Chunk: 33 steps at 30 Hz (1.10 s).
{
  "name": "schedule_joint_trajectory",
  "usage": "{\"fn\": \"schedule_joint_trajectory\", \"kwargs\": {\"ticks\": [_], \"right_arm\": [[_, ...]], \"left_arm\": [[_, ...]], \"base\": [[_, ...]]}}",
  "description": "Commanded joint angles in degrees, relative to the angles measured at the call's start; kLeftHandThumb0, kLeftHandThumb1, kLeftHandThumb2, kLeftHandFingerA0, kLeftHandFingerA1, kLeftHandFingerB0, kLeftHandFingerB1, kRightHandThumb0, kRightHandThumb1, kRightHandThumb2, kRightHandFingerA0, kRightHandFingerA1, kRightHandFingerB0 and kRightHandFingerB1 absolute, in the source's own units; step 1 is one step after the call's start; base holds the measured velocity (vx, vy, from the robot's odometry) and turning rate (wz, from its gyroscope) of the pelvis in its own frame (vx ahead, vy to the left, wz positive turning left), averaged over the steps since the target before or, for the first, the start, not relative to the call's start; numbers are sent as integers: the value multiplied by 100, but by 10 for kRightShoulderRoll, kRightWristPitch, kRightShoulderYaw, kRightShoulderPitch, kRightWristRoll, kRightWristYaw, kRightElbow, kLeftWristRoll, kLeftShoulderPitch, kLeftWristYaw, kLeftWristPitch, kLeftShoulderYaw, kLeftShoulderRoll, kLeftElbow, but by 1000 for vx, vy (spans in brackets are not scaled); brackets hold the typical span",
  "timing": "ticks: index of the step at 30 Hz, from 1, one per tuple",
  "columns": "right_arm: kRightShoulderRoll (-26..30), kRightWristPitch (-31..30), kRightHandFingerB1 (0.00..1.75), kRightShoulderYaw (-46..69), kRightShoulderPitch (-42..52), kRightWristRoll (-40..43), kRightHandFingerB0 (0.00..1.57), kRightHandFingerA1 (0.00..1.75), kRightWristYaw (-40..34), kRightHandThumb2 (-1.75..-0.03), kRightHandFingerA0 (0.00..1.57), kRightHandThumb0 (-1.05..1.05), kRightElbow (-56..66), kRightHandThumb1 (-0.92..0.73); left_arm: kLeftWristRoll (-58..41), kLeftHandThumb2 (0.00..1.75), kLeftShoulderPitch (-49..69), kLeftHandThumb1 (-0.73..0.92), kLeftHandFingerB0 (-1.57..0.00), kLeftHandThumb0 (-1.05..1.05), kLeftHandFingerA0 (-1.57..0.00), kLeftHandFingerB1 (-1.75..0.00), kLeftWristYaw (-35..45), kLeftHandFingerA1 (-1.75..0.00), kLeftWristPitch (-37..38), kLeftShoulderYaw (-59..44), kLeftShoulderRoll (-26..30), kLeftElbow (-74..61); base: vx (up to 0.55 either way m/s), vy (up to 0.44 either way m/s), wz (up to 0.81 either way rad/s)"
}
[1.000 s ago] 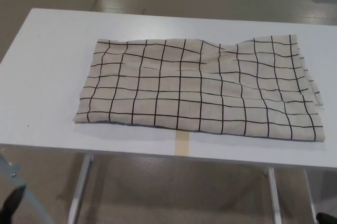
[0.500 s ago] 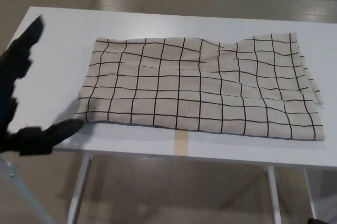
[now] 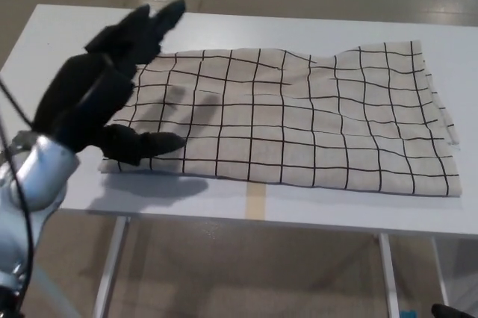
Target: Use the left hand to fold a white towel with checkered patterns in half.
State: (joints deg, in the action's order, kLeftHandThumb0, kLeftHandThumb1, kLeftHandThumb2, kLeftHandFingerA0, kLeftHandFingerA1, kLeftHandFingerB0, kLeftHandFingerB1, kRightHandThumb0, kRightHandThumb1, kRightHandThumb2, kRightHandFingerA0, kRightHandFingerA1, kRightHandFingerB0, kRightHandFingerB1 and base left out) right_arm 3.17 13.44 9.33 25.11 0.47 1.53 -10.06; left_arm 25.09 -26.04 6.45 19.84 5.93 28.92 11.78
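Note:
A beige-white towel [image 3: 299, 116] with a black grid pattern lies spread flat on the white table [image 3: 321, 30], its long side running left to right. My left hand [image 3: 104, 94] hovers over the towel's left end, open, thumb [image 3: 149, 142] low near the front left corner and the two fingers [image 3: 153, 23] stretched toward the far left corner. It holds nothing and hides part of the towel's left edge. My right hand is out of sight but for a dark tip at the bottom right corner.
A strip of tan tape [image 3: 256, 202] marks the table's front edge below the towel. Bare tabletop lies behind and to the left of the towel. Metal table legs [image 3: 112, 258] and the floor show below.
My left hand has risen from below the table's left front corner and moved right, now over the towel's left end. The camera has shifted slightly; the towel lies as before.

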Motion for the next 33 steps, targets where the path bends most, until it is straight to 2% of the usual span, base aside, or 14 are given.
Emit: {"fn": "schedule_joint_trajectory", "kwargs": {"ticks": [1,2,7,8,9,10,11,12,15,16,23,25,26,33], "right_arm": [[7,60,58,-5,3,-23,48,68,-13,-59,47,-21,-24,-67],[6,60,58,-6,4,-24,48,68,-14,-60,48,-22,-23,-67],[6,64,58,-7,3,-27,48,68,-17,-60,47,-22,-25,-67],[7,65,58,-7,3,-29,48,68,-18,-60,48,-22,-26,-66],[7,68,58,-7,2,-30,48,68,-19,-60,48,-22,-27,-66],[7,69,58,-7,2,-30,48,68,-19,-60,48,-22,-28,-66],[7,71,58,-8,1,-32,48,68,-20,-60,48,-22,-30,-66],[7,72,58,-9,1,-34,48,68,-21,-60,48,-22,-30,-66],[10,76,58,-9,-2,-38,48,67,-24,-60,48,-22,-35,-66],[10,79,58,-10,-1,-37,48,67,-23,-60,48,-22,-35,-66],[10,88,58,-11,1,-36,48,67,-27,-60,49,-22,-43,-66],[10,88,58,-12,3,-41,48,67,-31,-60,49,-22,-41,-66],[10,89,58,-12,5,-43,49,67,-33,-60,49,-22,-38,-66],[7,99,58,-12,4,-42,49,67,-36,-60,49,-22,-41,-66]], "left_arm": [[159,63,-91,35,0,-50,0,-12,-2,0,-34,106,36,149],[161,53,-98,42,0,-49,0,-9,-5,0,-35,113,36,162],[164,53,-121,42,0,-48,0,-9,-26,0,-36,139,36,208],[168,53,-123,41,0,-41,0,-9,-30,0,-34,145,38,215],[177,59,-129,24,0,-38,0,-13,-38,-2,-31,158,42,229],[181,59,-132,24,0,-38,0,-13,-41,-2,-30,163,43,235],[192,55,-137,50,0,-16,0,-9,-43,0,-32,174,47,243],[196,63,-142,49,0,-10,0,-4,-44,0,-34,182,47,250],[198,56,-150,56,0,-7,0,-4,-45,0,-37,197,45,264],[202,65,-151,52,0,-8,0,-3,-48,0,-40,204,43,269],[220,56,-155,55,0,-13,0,-7,-61,0,-45,238,30,298],[228,56,-156,56,0,-13,0,-8,-72,0,-46,246,26,307],[233,63,-158,51,0,-13,0,-5,-79,0,-49,252,21,315],[243,61,-166,52,0,-15,0,-7,-96,-2,-56,272,2,351]], "base": [[0,0,0],[0,0,0],[0,0,0],[0,0,0],[0,0,0],[0,0,0],[0,0,0],[0,0,0],[0,0,0],[0,0,0],[0,0,0],[0,0,0],[0,0,0],[0,0,0]]}}
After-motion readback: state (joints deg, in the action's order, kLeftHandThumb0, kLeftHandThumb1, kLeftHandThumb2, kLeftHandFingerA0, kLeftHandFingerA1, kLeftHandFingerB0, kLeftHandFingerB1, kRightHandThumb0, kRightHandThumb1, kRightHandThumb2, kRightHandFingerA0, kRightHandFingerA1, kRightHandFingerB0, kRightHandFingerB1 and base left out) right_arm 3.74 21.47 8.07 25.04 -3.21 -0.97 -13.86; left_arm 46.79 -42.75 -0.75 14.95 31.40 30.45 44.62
